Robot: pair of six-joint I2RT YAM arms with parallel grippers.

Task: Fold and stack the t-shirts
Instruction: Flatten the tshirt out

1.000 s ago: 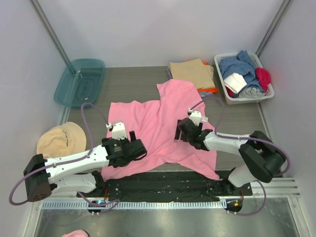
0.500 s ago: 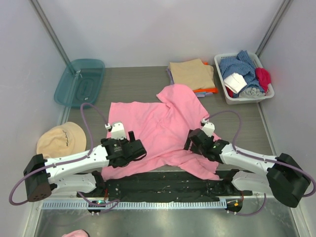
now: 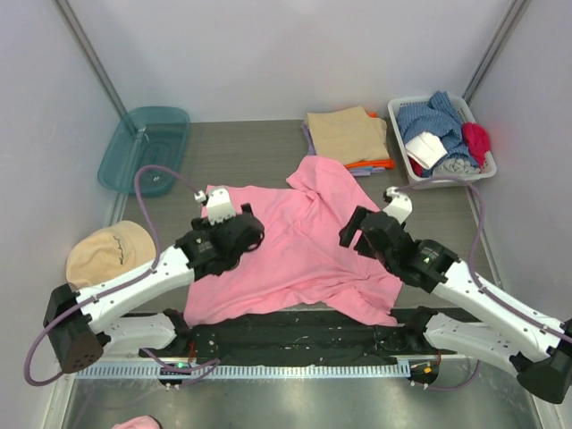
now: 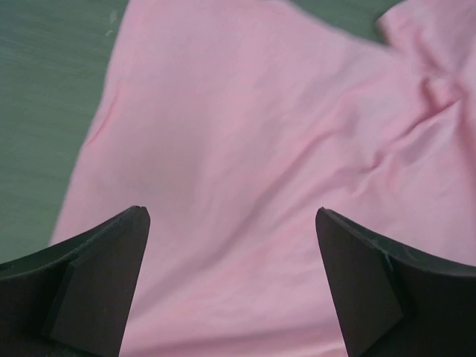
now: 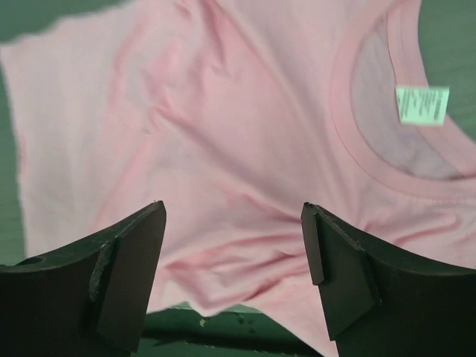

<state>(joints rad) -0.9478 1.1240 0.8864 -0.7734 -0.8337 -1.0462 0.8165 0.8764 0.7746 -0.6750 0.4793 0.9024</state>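
The grey desk (image 3: 241,152) sits inside pale walls. A teal tray (image 3: 143,147) lies at its far left and a white basket (image 3: 444,177) of mixed cloth at its far right.

**Arm pose.** The left arm reaches forward and inward from its base. The left tool (image 3: 250,234) is over the left half of the pink t-shirt (image 3: 295,255). Its jaws are spread wide and hold nothing. The right arm reaches forward and to the left. The right tool (image 3: 350,231) is over the shirt's right half. Its jaws are also wide apart and empty.

**Work item.** The pink t-shirt lies unfolded and wrinkled at the centre of the desk, between and beneath both tools. In the right wrist view its collar (image 5: 375,160) and label (image 5: 422,105) lie beyond the fingertips. The folded t-shirts (image 3: 347,134) form a stack at the far edge, tan on top, just beside the basket. A tan cap (image 3: 109,252) lies left of the left arm.
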